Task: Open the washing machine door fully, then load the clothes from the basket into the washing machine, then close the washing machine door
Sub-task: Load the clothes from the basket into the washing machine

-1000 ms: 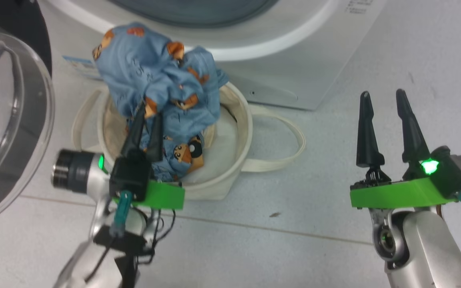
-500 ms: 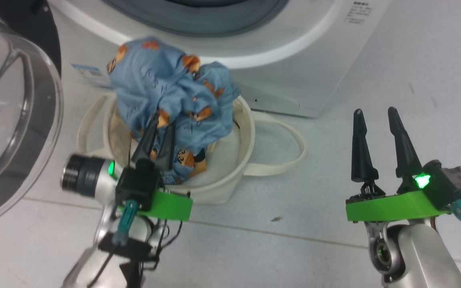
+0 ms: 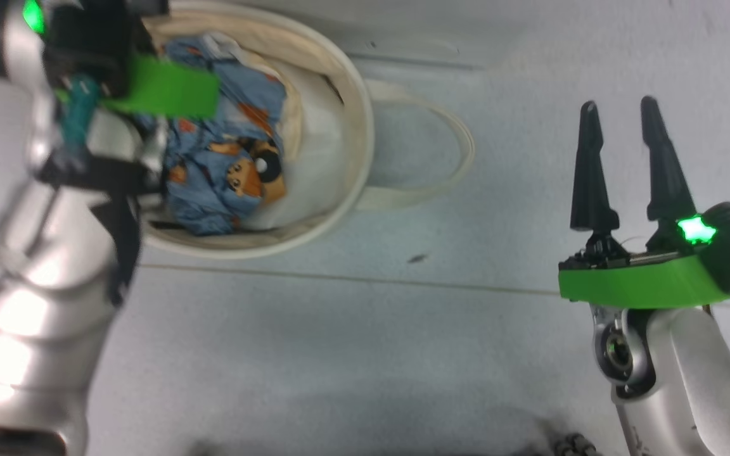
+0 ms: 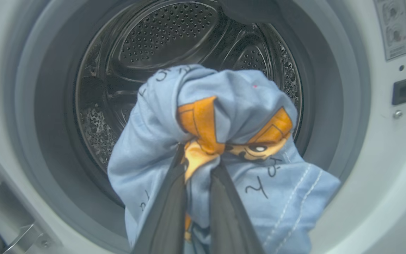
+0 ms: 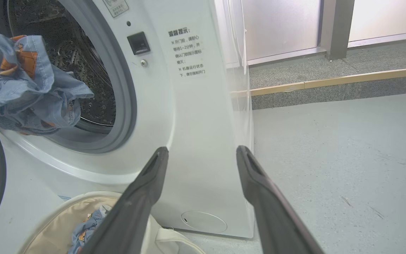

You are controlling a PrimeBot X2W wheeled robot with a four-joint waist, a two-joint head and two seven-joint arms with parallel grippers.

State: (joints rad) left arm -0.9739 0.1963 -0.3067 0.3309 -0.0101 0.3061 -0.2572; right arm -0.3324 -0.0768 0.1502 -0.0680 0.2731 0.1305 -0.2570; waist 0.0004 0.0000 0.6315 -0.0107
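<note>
The left gripper (image 4: 199, 160), fingers pinched tight on a bunch of the clothes (image 4: 231, 106), holds the blue bear-print fabric just ahead of its tips, before the open drum of the washing machine (image 4: 372, 148). Loose cloth hangs below the fingers and more lies in the basket (image 3: 365, 139) beneath. A drooping fold could catch on the grey gasket (image 4: 324, 106) or spill outside on release. The right gripper (image 3: 618, 107) stands spread and empty.
</note>
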